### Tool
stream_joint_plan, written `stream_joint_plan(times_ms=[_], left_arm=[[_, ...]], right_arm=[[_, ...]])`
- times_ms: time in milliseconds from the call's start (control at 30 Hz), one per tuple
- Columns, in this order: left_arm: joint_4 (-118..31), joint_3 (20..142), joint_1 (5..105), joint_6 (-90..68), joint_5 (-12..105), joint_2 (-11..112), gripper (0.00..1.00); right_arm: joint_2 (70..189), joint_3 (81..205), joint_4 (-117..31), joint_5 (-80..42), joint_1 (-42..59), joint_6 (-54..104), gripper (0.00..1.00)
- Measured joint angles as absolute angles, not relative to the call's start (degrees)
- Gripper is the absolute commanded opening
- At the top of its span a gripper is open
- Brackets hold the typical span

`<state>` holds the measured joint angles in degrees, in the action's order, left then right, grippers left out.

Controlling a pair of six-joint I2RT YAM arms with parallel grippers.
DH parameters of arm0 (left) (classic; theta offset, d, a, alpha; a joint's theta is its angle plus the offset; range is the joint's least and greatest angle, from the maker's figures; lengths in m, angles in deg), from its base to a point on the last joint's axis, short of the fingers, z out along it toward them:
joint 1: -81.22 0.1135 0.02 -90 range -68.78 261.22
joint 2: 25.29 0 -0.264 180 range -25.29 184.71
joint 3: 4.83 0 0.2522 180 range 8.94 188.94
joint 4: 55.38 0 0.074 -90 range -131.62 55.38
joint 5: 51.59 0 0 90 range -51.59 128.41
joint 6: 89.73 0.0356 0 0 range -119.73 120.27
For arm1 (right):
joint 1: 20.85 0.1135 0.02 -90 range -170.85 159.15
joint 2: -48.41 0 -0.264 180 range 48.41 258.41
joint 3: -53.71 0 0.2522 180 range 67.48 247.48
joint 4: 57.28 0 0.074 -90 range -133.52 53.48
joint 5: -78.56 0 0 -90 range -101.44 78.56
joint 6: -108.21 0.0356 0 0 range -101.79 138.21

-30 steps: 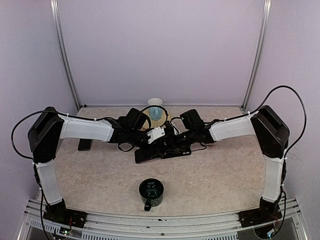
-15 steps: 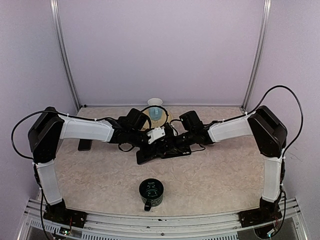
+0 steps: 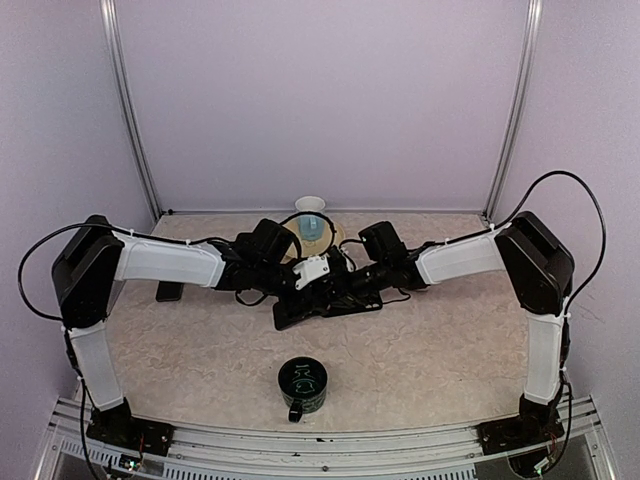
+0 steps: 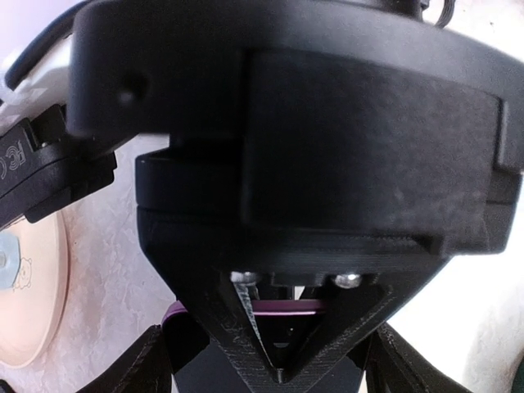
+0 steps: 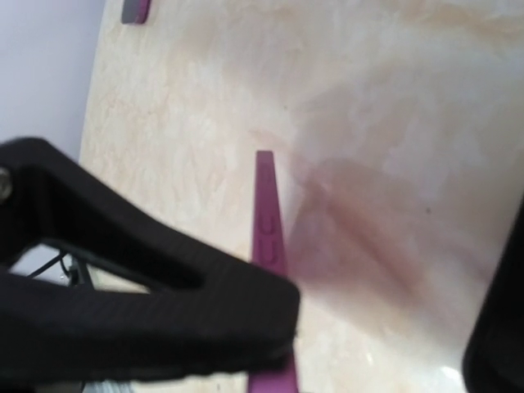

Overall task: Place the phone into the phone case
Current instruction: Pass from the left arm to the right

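The phone case is a dark slab with a purple rim, lying tilted mid-table between both arms. In the right wrist view only its thin purple edge shows. In the left wrist view its purple rim shows above a dark face; I cannot tell the phone from the case. My left gripper has its fingers at either side of the dark slab and holds it. My right gripper is nearly closed, with one finger resting on the purple edge. The right gripper's body blocks most of the left wrist view.
A dark green mug stands near the front. A white cup and a blue cup on a beige plate stand at the back. A dark flat thing with a purple edge lies at the left.
The right arm has shifted slightly left toward the case. The left arm and the case have barely moved.
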<state>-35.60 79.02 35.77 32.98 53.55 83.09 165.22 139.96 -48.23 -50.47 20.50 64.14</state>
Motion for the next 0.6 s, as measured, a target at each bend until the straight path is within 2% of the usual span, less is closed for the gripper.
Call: stream_joint_plan(times_ms=[67,133,167,600], left_arm=[[-36.08,78.28,35.73,32.80,53.09,82.28,0.80],[-36.54,77.62,35.71,32.56,52.79,81.56,0.97],[-36.89,77.31,35.68,32.65,52.57,81.21,0.99],[-39.84,74.69,35.90,29.31,50.99,73.78,0.99]], right_arm=[[165.22,139.96,-48.84,-51.08,20.50,64.34,0.00],[165.22,139.96,-49.54,-51.58,20.50,64.40,0.00],[165.20,139.96,-49.76,-51.71,20.47,64.40,0.00],[163.71,138.08,-50.37,-52.21,18.86,64.34,0.00]])
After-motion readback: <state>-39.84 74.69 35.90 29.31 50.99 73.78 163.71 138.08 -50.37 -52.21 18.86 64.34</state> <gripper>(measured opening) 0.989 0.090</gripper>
